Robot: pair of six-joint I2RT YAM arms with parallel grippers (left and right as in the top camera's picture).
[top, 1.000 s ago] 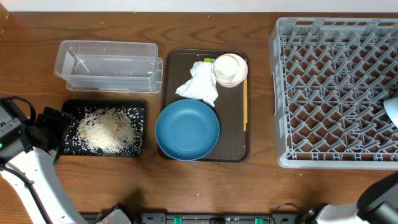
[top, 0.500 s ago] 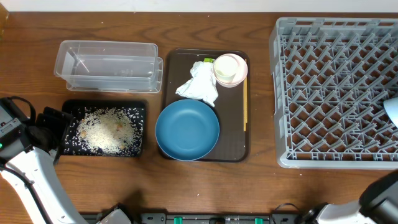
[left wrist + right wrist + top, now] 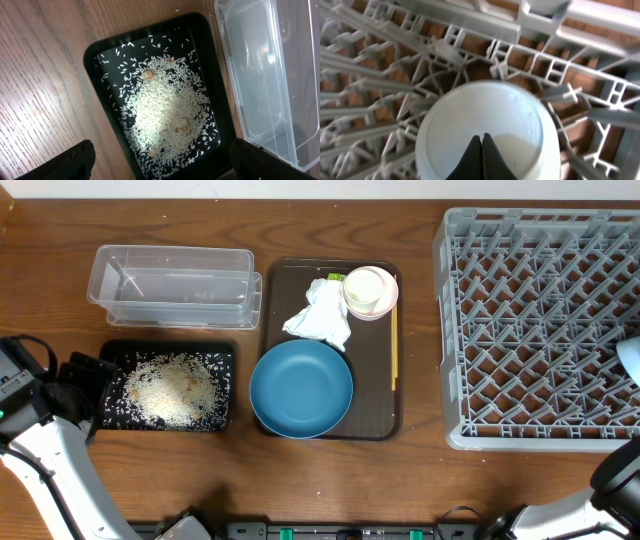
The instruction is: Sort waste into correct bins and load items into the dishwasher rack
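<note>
Rice [image 3: 165,107] fills the shallow black tray [image 3: 95,75] beneath the released left tool [image 3: 162,152]. Clenched right tool [image 3: 481,150] hangs over the small pale-blue bowl [image 3: 485,115], apparently inverted on the grey lattice rack [image 3: 470,22] to drain.

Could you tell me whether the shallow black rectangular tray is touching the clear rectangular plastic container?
Apart. The overhead view shows a strip of bare wooden table between the shallow black rectangular tray and the clear rectangular plastic container.

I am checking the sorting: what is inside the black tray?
Inside the black tray lie loose white rice grains, dense in the middle, with a few small brownish bits among them. The tray's floor under the dense heap is covered.
</note>
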